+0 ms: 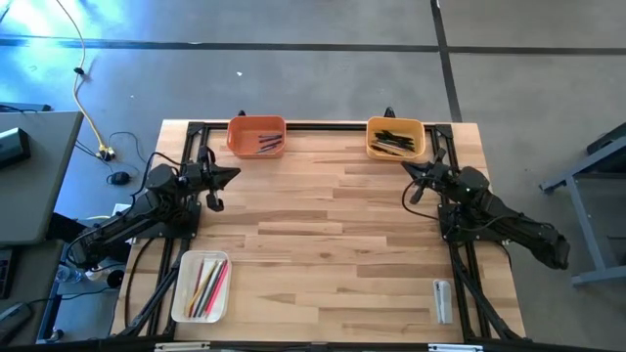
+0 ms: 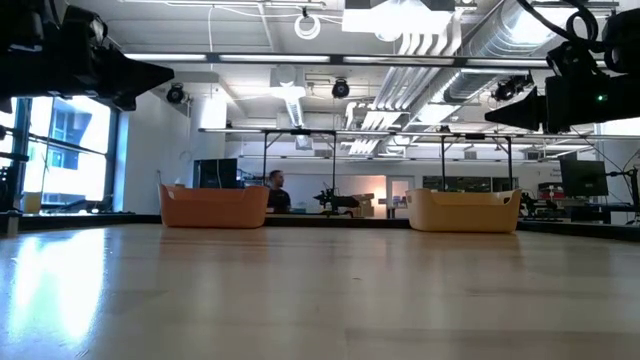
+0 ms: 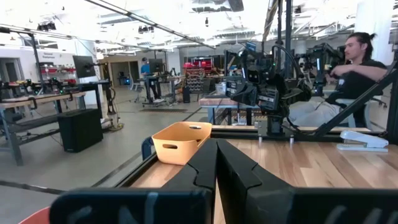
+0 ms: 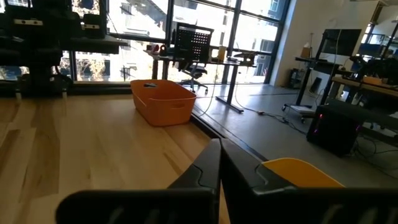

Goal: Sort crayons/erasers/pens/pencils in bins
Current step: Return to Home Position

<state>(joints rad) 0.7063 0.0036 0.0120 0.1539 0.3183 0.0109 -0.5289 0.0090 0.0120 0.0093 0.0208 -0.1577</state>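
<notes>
Three shallow plastic bins with rounded corners sit on the pale wood-plank counter: the orange bin at 11 o'clock holds a few short dark sticks; the yellow-orange bin at 1 o'clock holds a bundle of black pens; the white bin at 7 o'clock holds red, green and yellow pencils, packed too tightly to count; one grey-white stapler lies at 5 o'clock; both pincers are pressed together, the left pincer at 10 o'clock, the right pincer at 2 o'clock.

Grey concrete floor, tall windows, ceiling ducts, workbenches beyond.
</notes>
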